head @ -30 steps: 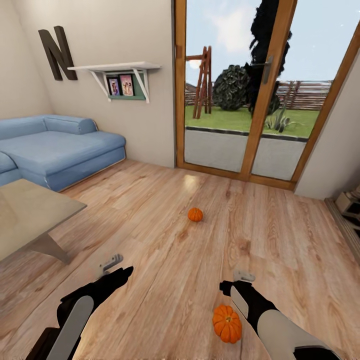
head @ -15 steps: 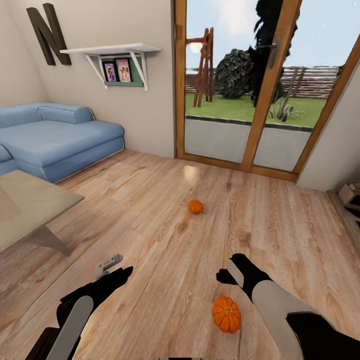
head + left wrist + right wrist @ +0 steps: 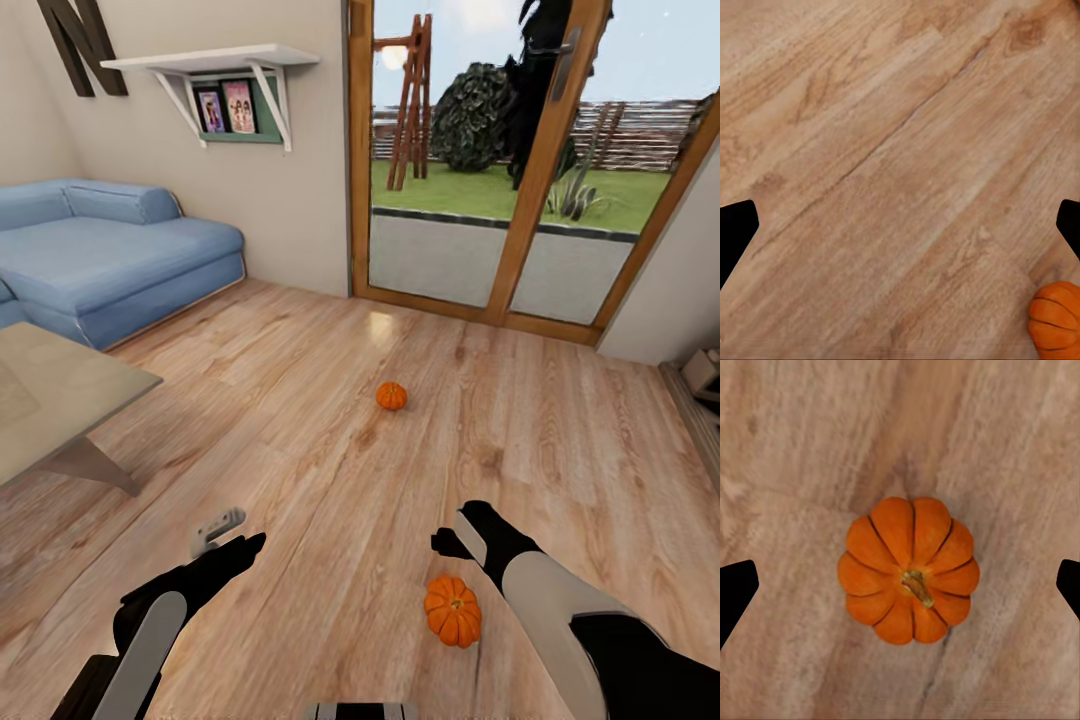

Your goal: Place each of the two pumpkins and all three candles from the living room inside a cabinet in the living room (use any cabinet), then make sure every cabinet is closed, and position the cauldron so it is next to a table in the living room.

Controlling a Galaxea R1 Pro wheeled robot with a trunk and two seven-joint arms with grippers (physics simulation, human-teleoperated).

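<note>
Ribbed orange pumpkin (image 3: 908,570) on wood-grain floor (image 3: 802,450), centred btwn wide-apart right pincer (image 3: 900,585); left pincer (image 3: 900,232) also apart.

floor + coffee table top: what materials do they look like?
Floor: wood planks or wood-look laminate, with visible grain, knots and seams; satin finish, with a soft glare patch near the glass door. Table: smooth grey-beige slab top, no grain, faint sheen; stone, glass or lacquer, unclear.
</note>
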